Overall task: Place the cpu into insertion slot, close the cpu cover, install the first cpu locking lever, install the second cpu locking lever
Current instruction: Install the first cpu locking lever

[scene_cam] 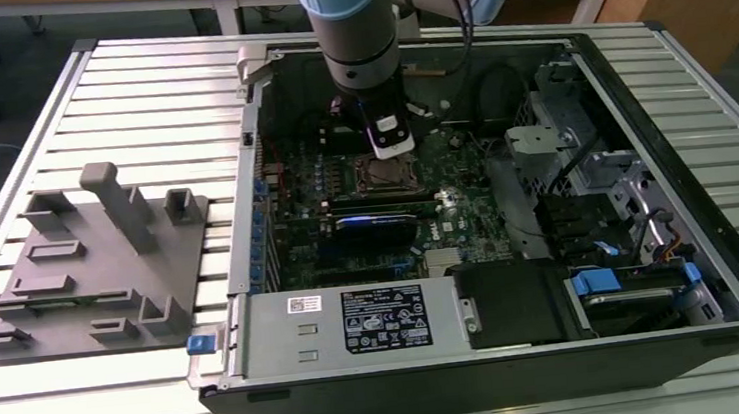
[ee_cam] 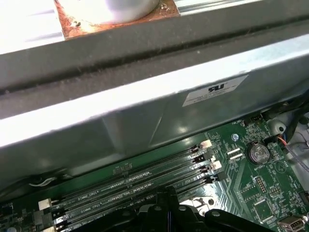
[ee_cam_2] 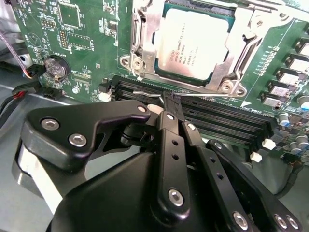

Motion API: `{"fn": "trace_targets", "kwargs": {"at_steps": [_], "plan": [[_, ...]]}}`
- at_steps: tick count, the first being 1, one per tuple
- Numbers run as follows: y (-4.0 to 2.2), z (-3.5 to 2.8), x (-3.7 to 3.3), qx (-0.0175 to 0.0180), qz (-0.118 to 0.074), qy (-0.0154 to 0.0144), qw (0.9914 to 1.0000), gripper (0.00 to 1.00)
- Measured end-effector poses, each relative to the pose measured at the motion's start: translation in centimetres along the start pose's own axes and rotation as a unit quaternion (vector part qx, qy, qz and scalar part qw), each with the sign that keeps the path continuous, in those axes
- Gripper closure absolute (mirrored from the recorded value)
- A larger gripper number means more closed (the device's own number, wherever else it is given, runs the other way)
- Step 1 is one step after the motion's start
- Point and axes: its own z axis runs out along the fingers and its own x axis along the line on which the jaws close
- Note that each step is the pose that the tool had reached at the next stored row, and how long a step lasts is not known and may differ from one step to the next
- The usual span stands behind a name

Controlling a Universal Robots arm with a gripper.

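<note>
Dull grey metal tops the small square cpu point(ee_cam_2: 195, 43), which lies flat in the square insertion slot point(scene_cam: 364, 177) near the middle of the green circuit board point(ee_cam_2: 96, 67). The board sits inside the open black computer case point(scene_cam: 492, 377). The thin silvery cpu cover point(ee_cam_2: 219, 72) is folded down over the chip's edges, and its window shows the metal top. A thin silvery wire locking lever point(ee_cam_2: 207, 94) runs along the slot's edge that faces the long black memory slots point(ee_cam_2: 217, 118). The black gripper point(ee_cam_2: 171, 100) has its fingers drawn together with the tips against this wire. They do not pinch it. In the exterior view the blue-grey arm point(scene_cam: 350, 18) stands upright over the slot.
</note>
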Motion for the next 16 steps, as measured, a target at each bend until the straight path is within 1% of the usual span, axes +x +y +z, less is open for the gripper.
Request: {"fn": "trace_targets", "kwargs": {"at_steps": [4,5,8,12,16], "plan": [[-0.01,0.08,-0.04,0.0038,-0.001,-0.0014,0.99999,0.89],[-0.02,0.14,-0.06,0.0056,-0.001,-0.0021,0.99998,0.89],[0.00,0.21,-0.07,0.0094,-0.001,-0.0036,0.99995,0.89],[0.04,0.22,-0.09,0.0105,-0.001,-0.0042,0.99994,0.89],[0.18,0.31,-0.32,0.0111,0.001,-0.0048,0.99993,0.89]]}}
